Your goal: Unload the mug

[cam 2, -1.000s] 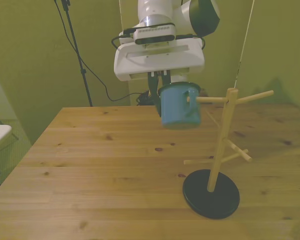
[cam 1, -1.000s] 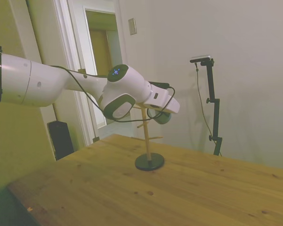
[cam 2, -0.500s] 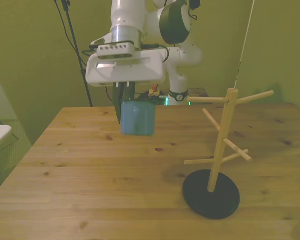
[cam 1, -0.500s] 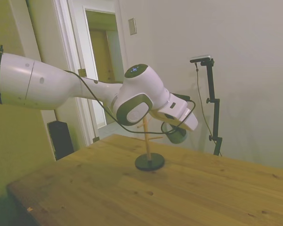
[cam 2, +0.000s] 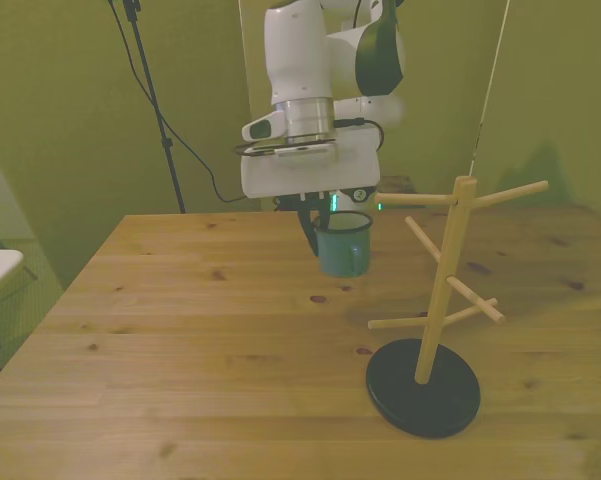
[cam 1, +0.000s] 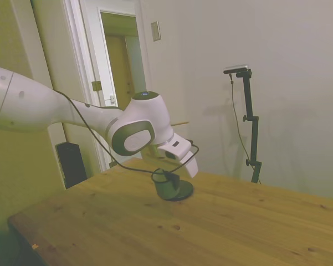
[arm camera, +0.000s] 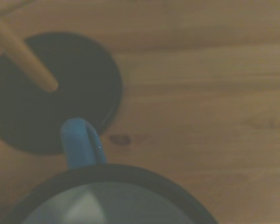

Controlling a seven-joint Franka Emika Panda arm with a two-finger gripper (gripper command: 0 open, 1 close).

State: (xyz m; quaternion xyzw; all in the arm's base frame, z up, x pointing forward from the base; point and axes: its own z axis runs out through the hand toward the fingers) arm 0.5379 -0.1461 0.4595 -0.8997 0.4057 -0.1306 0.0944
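Front view: gripper [cam 2: 325, 222] mostly tucked under the white wrist housing, only dark finger stubs showing at the rim of the mug [cam 2: 342, 245]. Fingers narrow, closed on the rim at the front view's left side of the cup — exact pinch point hard to make out. Mug upright, mouth up, hanging directly below the gripper, well clear of the wooden table [cam 2: 180, 330], though no clear gap visible under its base. Handle not distinguishable here.

Side view: mug [cam 1: 160, 183] reduced to a dark shape under the wrist, partly overlapping the black round base of the mug tree [cam 1: 176, 190] behind it; colour unreadable in the dim light. Gripper [cam 1: 165, 174] itself lost between the housing and a looping black cable. Mug tree post almost wholly hidden by the arm, one peg tip poking out past the elbow.

Wrist view: blurred and close. Only the far arc of the mug's dark rim and white inside showing, rest cut off by the frame edge; blue loop handle [arm camera: 80, 142] pointing toward the mug tree's black base [arm camera: 51, 88], the wooden post rising from it out of focus.

Mug tree [cam 2: 445, 290] beside the gripper toward the front view's right, apart from the mug — pegs bare.

No readable writing or labels anywhere; a small green light behind the wrist housing in the front view, nothing legible.
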